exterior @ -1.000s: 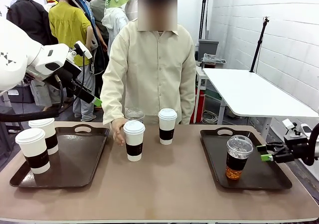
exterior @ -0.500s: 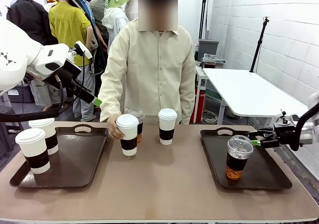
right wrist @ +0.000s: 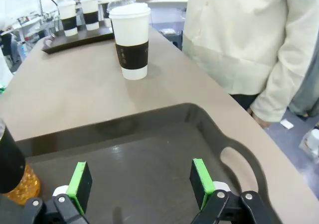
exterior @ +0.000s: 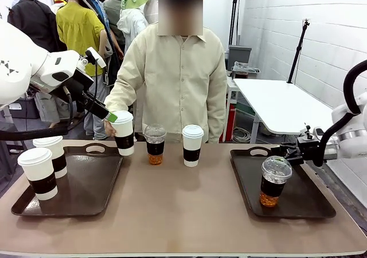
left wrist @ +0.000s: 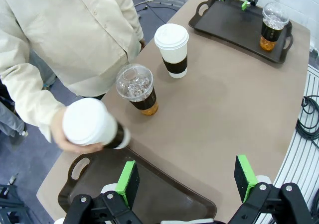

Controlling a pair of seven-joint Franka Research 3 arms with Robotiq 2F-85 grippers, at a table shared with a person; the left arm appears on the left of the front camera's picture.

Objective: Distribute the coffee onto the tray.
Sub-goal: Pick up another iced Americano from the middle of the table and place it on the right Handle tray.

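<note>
Two white lidded coffee cups (exterior: 39, 172) (exterior: 55, 155) stand on the left tray (exterior: 86, 189). The person's hand holds a third white cup (exterior: 123, 133) (left wrist: 89, 123) above that tray's far right corner. On the table between the trays stand a clear dome-lidded cup (exterior: 155, 144) (left wrist: 137, 87) and a white cup (exterior: 192, 145) (right wrist: 130, 40). Another clear cup (exterior: 275, 180) sits on the right tray (exterior: 309, 203). My left gripper (exterior: 109, 92) (left wrist: 186, 176) hangs open, raised beside the held cup. My right gripper (exterior: 282, 152) (right wrist: 141, 179) is open, low over the right tray's far part.
The person stands at the far side of the table, the other arm hanging down. The right tray's handle (right wrist: 239, 169) lies just beyond my right fingers. A white table (exterior: 287, 106) stands behind at the right.
The person lifted a white cup from the table's middle and carried it left to the left tray's corner. My right gripper moved inward over the right tray. The left arm stayed put.
</note>
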